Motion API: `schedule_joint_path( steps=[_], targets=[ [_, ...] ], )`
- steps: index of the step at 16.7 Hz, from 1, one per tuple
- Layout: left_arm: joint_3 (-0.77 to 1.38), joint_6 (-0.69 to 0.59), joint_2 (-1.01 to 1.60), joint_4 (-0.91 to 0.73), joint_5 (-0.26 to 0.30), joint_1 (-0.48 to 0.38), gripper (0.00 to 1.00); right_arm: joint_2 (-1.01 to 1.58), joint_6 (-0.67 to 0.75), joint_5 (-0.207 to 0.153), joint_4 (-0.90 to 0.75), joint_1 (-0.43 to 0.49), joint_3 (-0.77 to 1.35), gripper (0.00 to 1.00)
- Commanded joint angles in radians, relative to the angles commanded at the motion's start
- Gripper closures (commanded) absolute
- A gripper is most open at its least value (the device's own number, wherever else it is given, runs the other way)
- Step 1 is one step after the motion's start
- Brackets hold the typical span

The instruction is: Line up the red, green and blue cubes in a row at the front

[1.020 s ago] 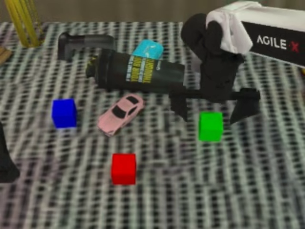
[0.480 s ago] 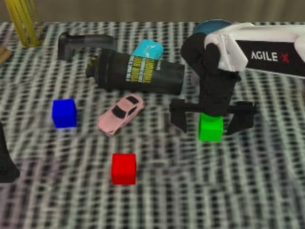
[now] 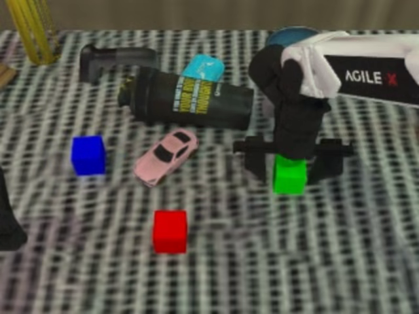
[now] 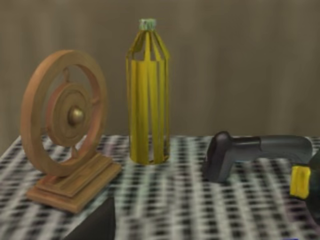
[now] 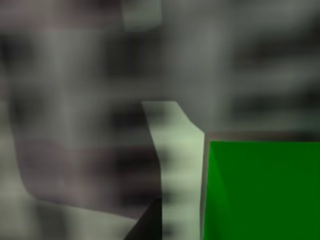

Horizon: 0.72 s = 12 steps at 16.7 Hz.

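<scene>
1. At the far left of the patterned surface [image 3: 366, 261], the left tool [image 3: 8, 226] sits parked at the edge as a dark shape; whether it is open cannot be told.
2. The blue cube [image 3: 88, 155] rests left of the pink toy car [image 3: 165, 156].
3. The red cube [image 3: 170, 231] stands nearest the front, below the car.
4. A black canister [image 3: 190, 98] lies on its side behind the car.
5. On the right, the right tool [image 3: 294, 159] straddles the green cube [image 3: 289, 175], fingers spread to either side of it and not yet clamped. The cube sits directly beneath the tool, so the right arm is far the nearer.
</scene>
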Motion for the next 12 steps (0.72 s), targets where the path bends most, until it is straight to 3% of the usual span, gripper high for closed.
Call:
schedule_joint_path(
  steps=[5, 12],
  targets=[
    [0.0, 0.0, 0.0, 0.0, 0.0, 0.0, 0.0, 0.0, 0.0, 0.0, 0.0, 0.0, 0.0, 0.98],
    [0.0, 0.0, 0.0, 0.0, 0.0, 0.0, 0.0, 0.0, 0.0, 0.0, 0.0, 0.0, 0.0, 1.0]
  ],
)
